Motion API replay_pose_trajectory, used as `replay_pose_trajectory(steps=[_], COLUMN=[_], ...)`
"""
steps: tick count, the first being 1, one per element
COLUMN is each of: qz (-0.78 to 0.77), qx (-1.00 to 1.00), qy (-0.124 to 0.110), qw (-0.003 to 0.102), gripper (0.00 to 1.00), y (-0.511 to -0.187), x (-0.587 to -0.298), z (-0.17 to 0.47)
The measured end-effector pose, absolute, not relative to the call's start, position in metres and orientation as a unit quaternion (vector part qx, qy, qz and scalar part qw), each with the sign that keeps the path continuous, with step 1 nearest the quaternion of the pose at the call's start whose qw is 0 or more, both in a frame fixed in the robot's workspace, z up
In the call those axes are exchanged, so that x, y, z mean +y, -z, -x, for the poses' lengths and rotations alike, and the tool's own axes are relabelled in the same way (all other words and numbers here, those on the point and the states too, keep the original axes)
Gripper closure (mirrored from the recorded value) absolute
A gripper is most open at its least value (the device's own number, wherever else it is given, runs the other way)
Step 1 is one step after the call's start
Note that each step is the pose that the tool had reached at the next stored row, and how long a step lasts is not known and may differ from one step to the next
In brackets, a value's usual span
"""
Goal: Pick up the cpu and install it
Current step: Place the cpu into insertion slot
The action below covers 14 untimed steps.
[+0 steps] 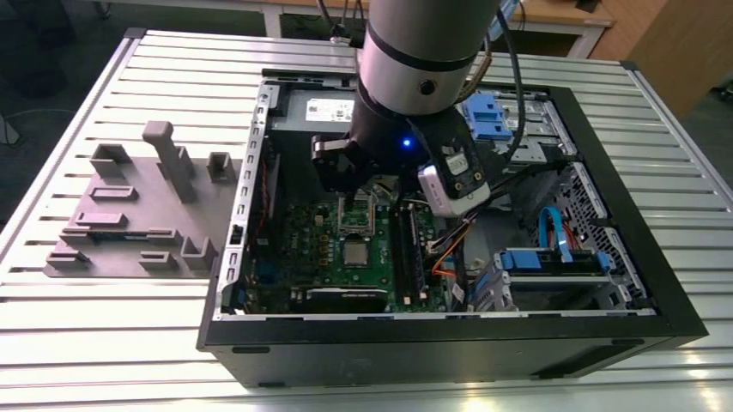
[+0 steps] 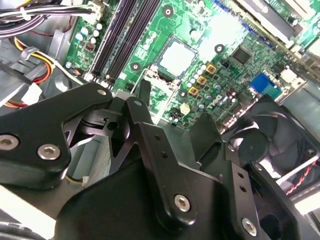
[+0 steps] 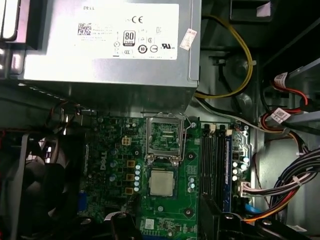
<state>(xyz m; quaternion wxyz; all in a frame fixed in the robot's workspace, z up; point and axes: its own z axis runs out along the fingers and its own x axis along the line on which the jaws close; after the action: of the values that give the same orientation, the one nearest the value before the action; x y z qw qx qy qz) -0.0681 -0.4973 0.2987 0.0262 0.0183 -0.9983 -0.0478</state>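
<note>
Above the green board inside the open computer case on your slatted metal table, your gripper hangs empty, fingers spread, near the cpu lying flat beside the raised socket frame, so a crooked descent risks scraping it or snagging the loose cables.
</note>
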Motion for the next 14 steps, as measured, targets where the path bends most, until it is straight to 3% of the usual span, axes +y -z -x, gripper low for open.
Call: replay_pose_trajectory(steps=[14], qz=[-0.022], qx=[-0.998], qy=[0.047], qw=[0.026], gripper=[0.41], y=[-0.273], x=[-0.497], z=[0.068])
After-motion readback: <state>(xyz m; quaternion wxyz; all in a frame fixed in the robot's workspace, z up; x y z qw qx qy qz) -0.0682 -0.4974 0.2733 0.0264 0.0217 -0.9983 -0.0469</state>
